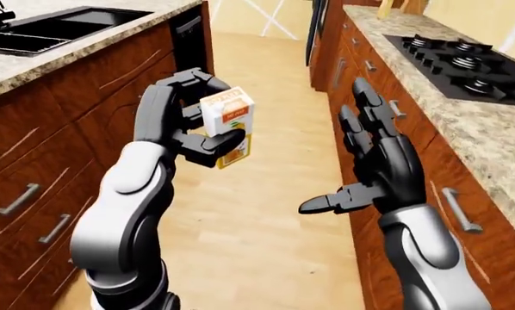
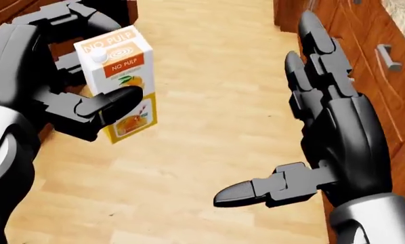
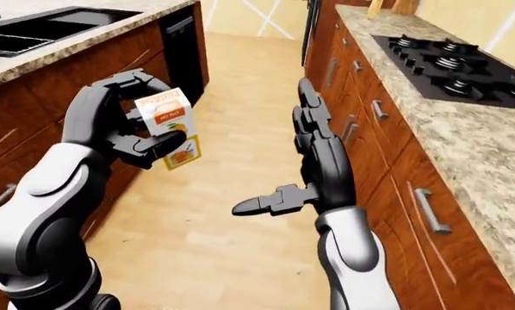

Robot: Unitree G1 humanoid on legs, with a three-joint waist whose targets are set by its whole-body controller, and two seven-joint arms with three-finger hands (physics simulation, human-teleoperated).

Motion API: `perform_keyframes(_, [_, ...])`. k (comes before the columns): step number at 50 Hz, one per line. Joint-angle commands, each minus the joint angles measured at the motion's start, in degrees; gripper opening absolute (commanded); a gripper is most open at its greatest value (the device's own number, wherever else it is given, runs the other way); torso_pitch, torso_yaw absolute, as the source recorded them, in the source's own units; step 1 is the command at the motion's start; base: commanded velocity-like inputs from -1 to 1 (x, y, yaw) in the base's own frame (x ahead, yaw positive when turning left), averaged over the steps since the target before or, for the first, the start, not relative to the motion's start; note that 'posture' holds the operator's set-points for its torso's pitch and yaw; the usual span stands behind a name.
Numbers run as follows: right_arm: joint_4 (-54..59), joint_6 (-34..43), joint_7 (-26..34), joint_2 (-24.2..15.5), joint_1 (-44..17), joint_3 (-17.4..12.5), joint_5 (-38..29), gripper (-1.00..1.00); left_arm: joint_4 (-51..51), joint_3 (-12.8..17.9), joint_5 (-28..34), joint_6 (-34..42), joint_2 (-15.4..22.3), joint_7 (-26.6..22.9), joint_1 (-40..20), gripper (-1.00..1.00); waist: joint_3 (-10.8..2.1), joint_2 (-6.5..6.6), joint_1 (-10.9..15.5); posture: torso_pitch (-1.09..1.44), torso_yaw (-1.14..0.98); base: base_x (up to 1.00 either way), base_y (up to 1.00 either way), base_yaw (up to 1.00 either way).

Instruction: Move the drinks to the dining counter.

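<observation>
Orange juice carton (image 2: 118, 81): white gable top with round cap, orange band, yellow base. "NO PULP" printed twice, on the gable and on the orange band; smaller print unreadable. Carton upright, held in the air above the wooden floor (image 2: 189, 152), in the aisle between cabinet runs. Left hand (image 2: 67, 96) fingers wrapped round it, thumb across its face. Right hand (image 2: 324, 137) spread, empty, thumb out sideways. Left-eye view: sink (image 1: 59, 26) top left, black cooktop (image 1: 464, 58) in the granite counter (image 1: 490, 135) at right.
</observation>
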Motion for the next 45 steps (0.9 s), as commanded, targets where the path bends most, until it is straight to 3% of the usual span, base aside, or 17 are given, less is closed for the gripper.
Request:
perform_keyframes(1, [-1.35,-2.57,-0.19,-0.31,-1.06,-0.33,-0.49,1.00,-2.31,-0.16,-0.79,-3.53,-0.03,-0.47,-2.24,-1.00,-0.52,0.19,-0.16,0.00,0.00,0.45,0.00,1.00])
perform_keyframes(6, [-0.66,-3.15,-0.47,-0.32,-0.76,-0.19,-1.38,1.00,-2.30,-0.33,-0.59,-3.81,-0.15,-0.54,-1.96,-1.00,-0.91,-5.23,-1.00,0.00,0.00,0.45,0.00,0.93])
perform_keyframes(11, [0.45,-3.30,-1.00,-0.44,-1.11,0.01,-4.17,1.00,-2.48,-0.20,-0.45,-3.75,-0.14,-0.72,-1.80,-1.00,0.06,-2.74,-2.54,0.00,0.00,0.00,0.00,0.00])
perform_keyframes(12, [0.20,-3.14,-0.84,-0.13,-1.27,-0.26,-3.84,1.00,-2.65,-0.22,-0.43,-3.52,-0.15,-0.68,-1.89,-1.00,-2.37,-1.79,-2.72,0.00,0.00,0.60,0.00,0.00])
perform_keyframes(14, [-0.13,-3.03,-0.67,-0.06,-1.40,-0.40,-3.67,1.00,-2.79,-0.32,-0.36,-3.39,-0.14,-0.69,-1.93,-1.00,2.58,0.71,-4.37,0.00,0.00,0.90,0.00,0.00])
perform_keyframes(15, [-0.28,-3.08,-0.58,-0.07,-1.41,-0.48,-3.57,1.00,-2.67,-0.28,-0.34,-3.44,-0.13,-0.74,-1.99,-1.00,2.88,1.35,-5.01,0.00,0.00,1.00,0.00,0.00])
perform_keyframes(18, [-0.38,-3.32,-0.42,-0.20,-1.44,-0.45,-3.58,1.00,-2.97,-0.31,-0.26,-3.09,-0.03,-0.79,-2.16,-1.00,0.13,3.57,-5.82,0.00,0.00,1.00,0.00,0.00])
perform_keyframes(20, [-0.32,-3.46,-0.36,-0.19,-1.42,-0.33,-3.65,1.00,-2.93,-0.26,-0.17,-3.44,-0.07,-0.86,-1.79,-1.00,-2.03,7.62,-4.96,0.00,0.00,1.00,0.00,0.00])
perform_keyframes(22, [-0.78,-3.01,-0.24,-0.22,-1.58,-0.31,-3.66,1.00,-2.94,-0.20,-0.11,-3.54,-0.01,-0.97,-1.61,-1.00,0.20,6.08,-4.95,0.00,0.00,1.00,0.00,0.00])
perform_keyframes(24, [-0.78,-2.85,-0.15,-0.24,-1.85,-0.35,-3.65,1.00,-3.38,-0.12,-0.13,-2.84,0.04,-0.92,-1.93,-1.00,-1.91,6.12,-3.75,0.00,0.00,1.00,0.00,0.00])
perform_keyframes(29, [-0.31,-3.10,-0.14,0.09,-1.72,-0.28,-3.50,1.00,-3.11,-0.13,-0.06,-3.40,0.06,-1.05,-1.70,-1.00,-1.51,4.10,-2.09,0.00,0.00,0.90,0.00,0.00])
perform_keyframes(32, [-1.10,-3.15,0.20,0.19,-0.88,0.22,-3.28,1.00,-2.82,-0.01,-0.04,-3.87,0.07,-1.15,-1.49,-1.00,-3.12,-3.51,-2.74,0.00,0.00,0.00,0.00,0.19])
perform_keyframes(33, [-1.39,-2.56,0.21,0.53,-1.06,-0.12,-2.61,1.00,-2.92,0.06,-0.08,-3.76,0.07,-1.14,-1.55,-1.00,0.19,-3.11,-2.57,0.00,0.00,0.00,0.00,1.00])
perform_keyframes(40, [-3.13,-0.30,-0.36,0.49,-1.77,-0.45,-0.34,1.00,-4.13,0.17,-0.44,-1.65,0.30,-0.97,-2.65,-1.00,0.46,1.08,-2.86,0.00,0.00,0.00,0.00,1.00])
perform_keyframes(43, [-3.53,0.06,-0.47,0.07,-1.92,-0.39,-0.20,1.00,-4.77,0.23,-0.56,-0.79,0.45,-0.93,-3.04,-1.00,-1.75,9.91,-1.27,0.00,0.00,0.00,0.00,1.00])
perform_keyframes(44, [-3.93,0.66,-0.47,0.03,-2.18,-0.45,0.01,1.00,-5.18,0.41,-0.67,-0.08,0.53,-0.89,-3.40,-1.00,0.17,6.28,-1.64,0.00,0.00,0.00,0.00,1.00])
perform_keyframes(45, [-4.21,1.01,-0.47,-0.07,-2.32,-0.43,0.08,1.00,-5.46,0.49,-0.74,0.37,0.55,-0.81,-3.64,-1.00,-0.76,5.64,-0.31,0.00,0.00,0.00,0.00,1.00])
